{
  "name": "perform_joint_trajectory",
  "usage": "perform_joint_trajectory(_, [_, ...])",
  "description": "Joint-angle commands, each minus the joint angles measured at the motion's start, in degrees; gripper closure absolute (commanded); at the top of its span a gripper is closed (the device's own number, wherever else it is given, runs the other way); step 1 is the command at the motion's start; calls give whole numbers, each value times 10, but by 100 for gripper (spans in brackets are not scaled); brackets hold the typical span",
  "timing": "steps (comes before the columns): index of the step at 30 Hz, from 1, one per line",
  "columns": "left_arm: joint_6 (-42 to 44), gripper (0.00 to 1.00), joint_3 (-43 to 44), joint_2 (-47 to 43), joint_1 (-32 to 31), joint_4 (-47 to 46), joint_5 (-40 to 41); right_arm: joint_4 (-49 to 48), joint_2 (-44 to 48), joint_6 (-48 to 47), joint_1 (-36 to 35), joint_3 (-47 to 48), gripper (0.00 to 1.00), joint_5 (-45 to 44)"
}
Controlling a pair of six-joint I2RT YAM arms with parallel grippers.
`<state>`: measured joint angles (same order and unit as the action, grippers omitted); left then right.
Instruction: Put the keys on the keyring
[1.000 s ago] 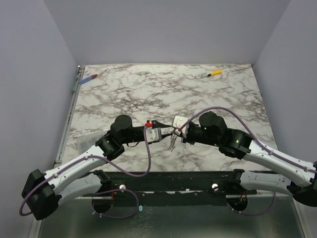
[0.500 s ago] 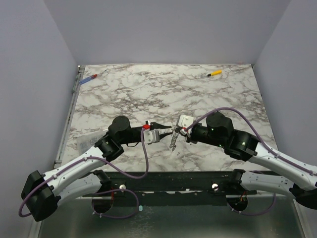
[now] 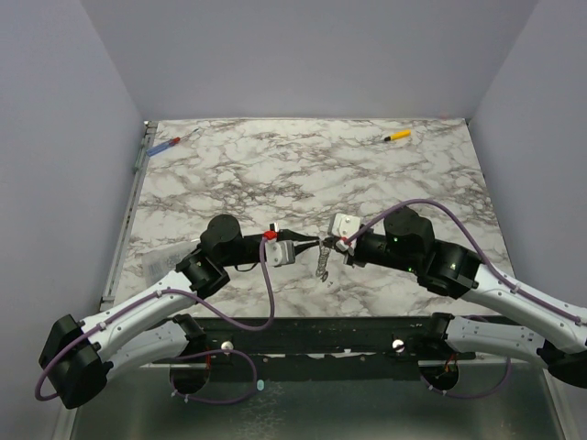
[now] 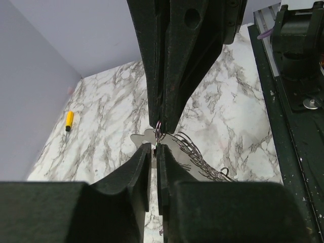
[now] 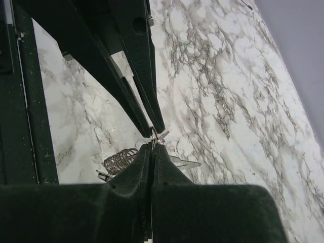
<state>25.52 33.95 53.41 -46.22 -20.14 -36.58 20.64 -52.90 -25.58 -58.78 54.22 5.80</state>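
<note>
We see the two grippers meeting tip to tip above the near middle of the table (image 3: 275, 170). The left gripper (image 3: 314, 245) comes in from the left and the right gripper (image 3: 327, 241) from the right, and their tips almost touch.

The keyring (image 4: 158, 132) sits exactly at that meeting point, a small shiny loop on edge between the two sets of tips. In the left wrist view it pokes out of the right gripper's tip above and reaches down to the tips of the left fingers (image 4: 136, 172) below. In the right wrist view the right fingers (image 5: 132, 174) are pressed flat together with no gap. The loop comes out of their very tip, so we read them as pinching it.

The left fingers stand nearly closed, with only a thin slit between them. A bit of pale metal shows in that slit at the tips, just beside the loop. We cannot tell whether they clamp it or merely flank it.

The keys (image 3: 321, 264) hang as a pale cluster just below the tips, with flat silver pieces fanned to either side and a coil of thin wire among them. From above we cannot tell whether their lower end touches the marble.

A yellow tool (image 3: 397, 136) lies far right and a blue-and-red tool (image 3: 165, 145) far left, both well apart from the grippers.
</note>
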Motion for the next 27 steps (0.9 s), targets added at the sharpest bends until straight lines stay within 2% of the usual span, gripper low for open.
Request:
perform_joint_trajectory(1, [-3, 92, -6, 0, -1, -14, -12, -24, 10, -3, -1, 1, 99, 25])
perform_joint_trajectory(3, [-2, 100, -6, -2, -1, -15, -12, -30, 14, -3, -1, -2, 99, 27])
perform_joint_trajectory(27, [-3, 100, -8, -5, -1, -17, -21, -127, 86, 16, -1, -51, 99, -5])
